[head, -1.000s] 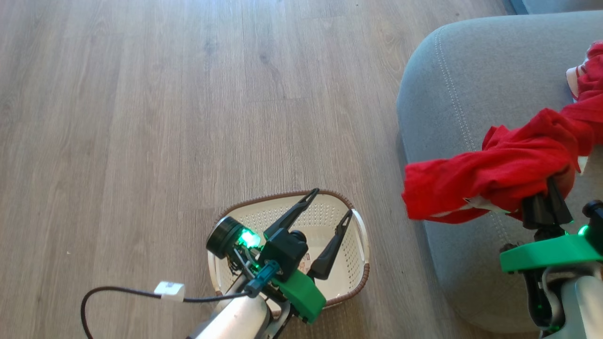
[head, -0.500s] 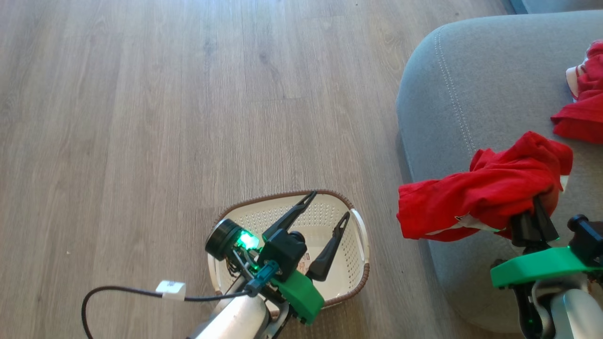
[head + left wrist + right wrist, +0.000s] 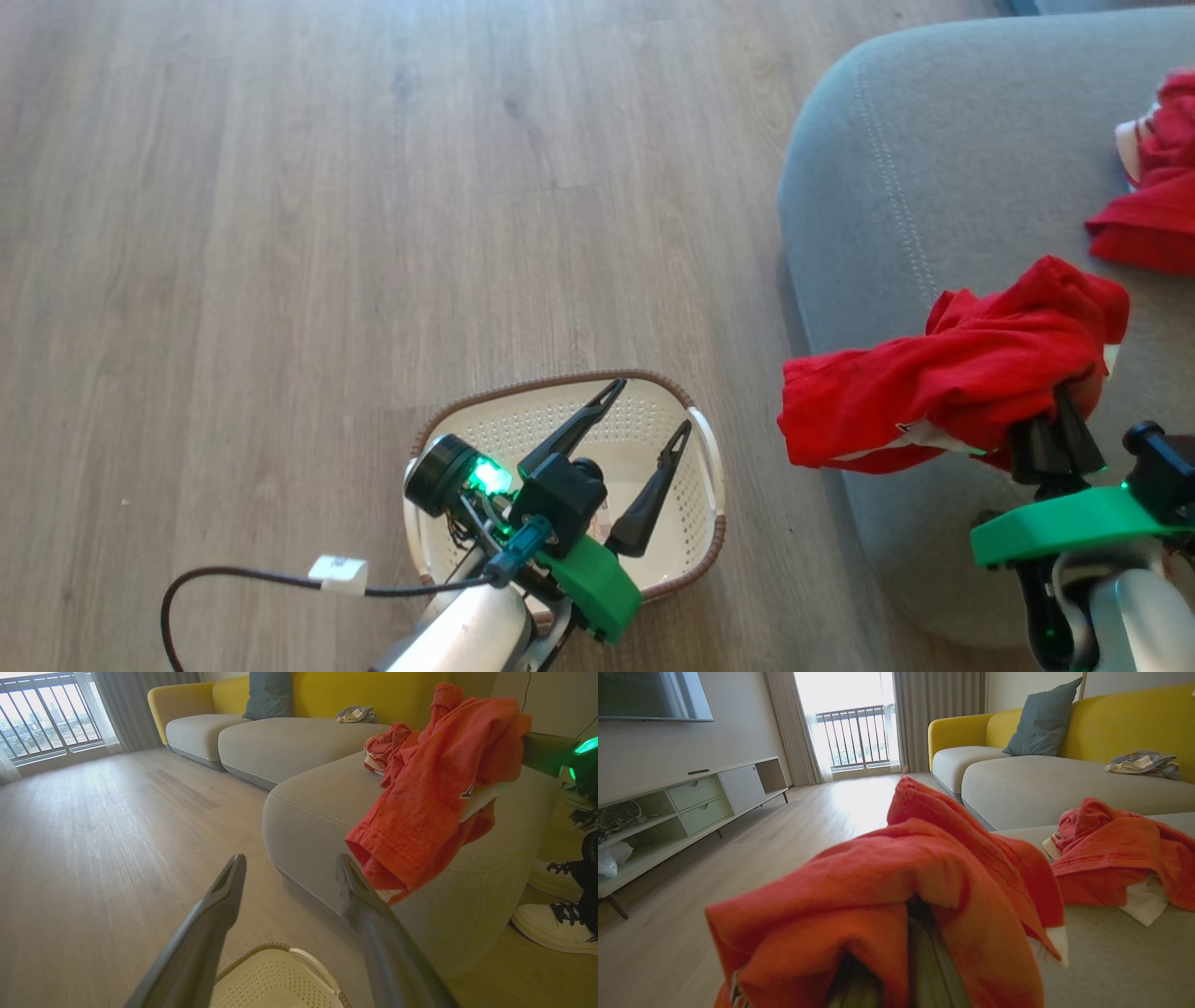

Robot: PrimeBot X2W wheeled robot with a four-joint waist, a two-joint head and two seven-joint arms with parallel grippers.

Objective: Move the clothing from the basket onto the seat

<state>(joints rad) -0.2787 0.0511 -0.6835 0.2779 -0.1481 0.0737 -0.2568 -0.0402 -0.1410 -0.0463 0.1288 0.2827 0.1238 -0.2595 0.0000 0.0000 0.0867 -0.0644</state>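
Observation:
The cream basket with a brown rim stands on the floor, and its perforated inside looks bare. My left gripper hangs open above it, nothing between the fingers. My right gripper is shut on a red garment, held over the front left corner of the grey-blue seat. The cloth drapes over the fingers and hangs past the seat's edge. Further back on the seat lies a second red garment with white trim.
A wooden floor stretches to the left. A black cable trails from my left arm. A white shoe rests by the seat's base. Beyond are a yellow-backed sofa and a low TV cabinet.
My right gripper has drawn the held garment left and nearer to me, pulling it apart from the garment lying on the seat. The left gripper stays open over the basket.

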